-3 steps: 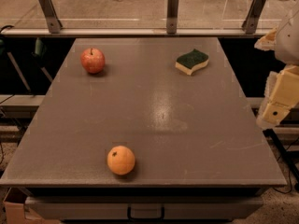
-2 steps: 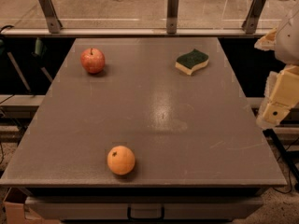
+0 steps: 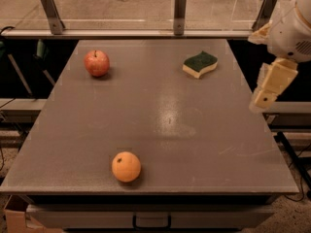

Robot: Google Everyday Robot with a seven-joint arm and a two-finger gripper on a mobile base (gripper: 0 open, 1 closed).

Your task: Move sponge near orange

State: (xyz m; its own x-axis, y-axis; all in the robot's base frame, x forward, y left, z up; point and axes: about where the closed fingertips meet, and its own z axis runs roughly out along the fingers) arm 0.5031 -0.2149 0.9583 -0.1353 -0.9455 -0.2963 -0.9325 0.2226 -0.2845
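The sponge (image 3: 200, 64), dark green on top over pale yellow foam, lies flat at the far right of the grey table (image 3: 160, 125). The orange (image 3: 126, 166) sits near the front edge, left of centre, far from the sponge. My gripper (image 3: 265, 93) hangs at the table's right edge, pointing down, to the right of the sponge and nearer the front. It touches nothing and holds nothing.
A red apple (image 3: 96, 63) sits at the far left of the table. A rail with metal posts (image 3: 180, 11) runs along the far edge. A drawer handle (image 3: 151, 222) shows below the front edge.
My gripper has shifted a little to the left and toward the far edge at the table's right edge. The sponge, orange and apple have not moved.
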